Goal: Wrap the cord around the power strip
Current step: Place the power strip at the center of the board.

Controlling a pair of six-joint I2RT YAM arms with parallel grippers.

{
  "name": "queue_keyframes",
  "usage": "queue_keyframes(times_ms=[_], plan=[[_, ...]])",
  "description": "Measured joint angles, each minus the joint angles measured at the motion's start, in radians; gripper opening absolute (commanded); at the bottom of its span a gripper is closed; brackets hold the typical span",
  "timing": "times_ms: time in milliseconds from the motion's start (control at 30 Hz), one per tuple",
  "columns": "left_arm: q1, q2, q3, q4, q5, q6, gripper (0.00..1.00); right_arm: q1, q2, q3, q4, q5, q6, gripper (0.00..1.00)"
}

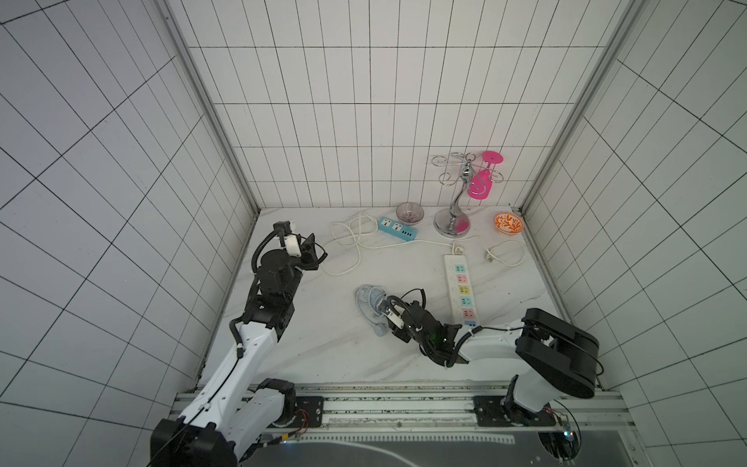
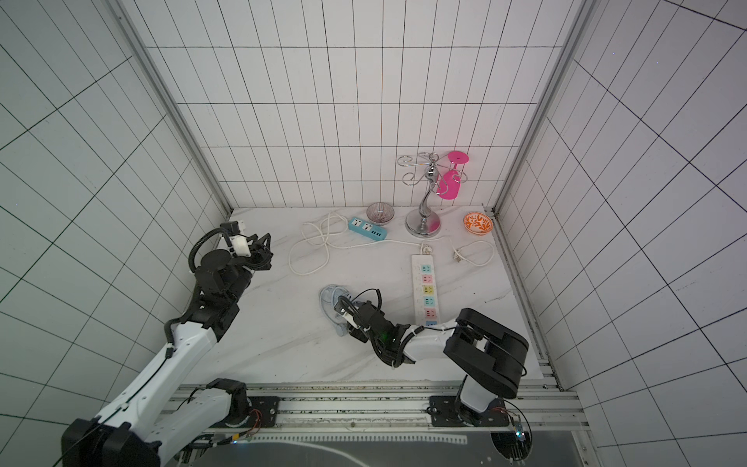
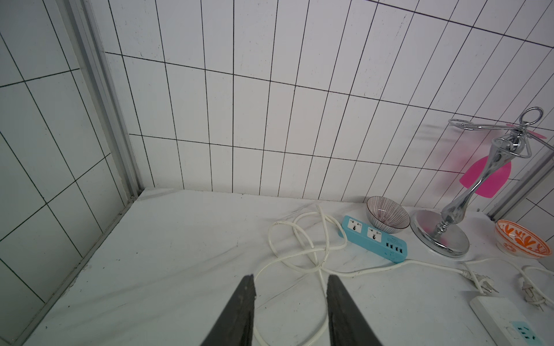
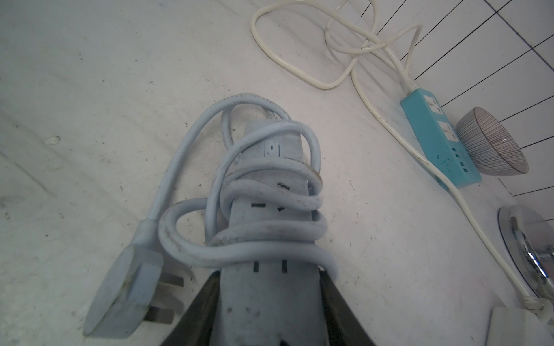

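Right wrist view shows the work best, so most points are taken there. The counter point(image 1: 323, 356) is a pale, marble-like surface. Near its middle, not far from the long white strip point(image 1: 461, 289), is the power strip point(image 4: 269, 302). Whether it rests flat or is lifted a little, I cannot tell. The right claw point(image 4: 271, 278) is closed on its near end, with one finger on each long side.

The cord point(image 4: 263, 236) already goes several turns around the body of the strip. The turns close to the claw are tight, the farther ones are loose, and one wide loop stands free past the far end. The plug point(image 4: 123, 296) sits just beside the gripped end, with its pins pointing towards the strip.

The left claw point(image 3: 290, 280) hangs over the far left part of the counter, well apart from the power strip. Its fingers are partly spread and hold nothing. Thin white cords point(image 3: 368, 270) and other things lie on the counter beyond it.

I judge the cord to be thick and springy, so the loose turns will want to spring open. The strip looks light and smooth, so it may slide in the grip. A good place to hold is the cord just behind the plug, where it is stiffest, to pull the last slack tight.
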Motion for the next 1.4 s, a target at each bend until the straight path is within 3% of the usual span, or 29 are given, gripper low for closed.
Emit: queue_keyframes(times_ms=[533,867,1200,1267,1400], plan=[[0.0,0.014,0.0,0.0,-0.005,0.002,0.41,0.001,0.011,0.063,-0.178,-0.151,0.01,0.62],[0.0,0.027,0.0,0.0,-0.006,0.002,0.42,0.001,-0.029,0.063,-0.307,-0.18,0.015,0.67],[0.0,0.031,0.0,-0.003,-0.007,0.006,0.42,-0.018,-0.35,0.063,-0.466,-0.173,0.018,0.66],[0.001,0.031,0.0,-0.007,-0.008,0.008,0.42,-0.072,-0.449,0.063,-0.469,-0.168,0.024,0.67],[0.001,0.029,0.0,-0.021,-0.008,0.007,0.42,-0.311,-0.636,0.061,-0.408,-0.169,0.059,0.67]])
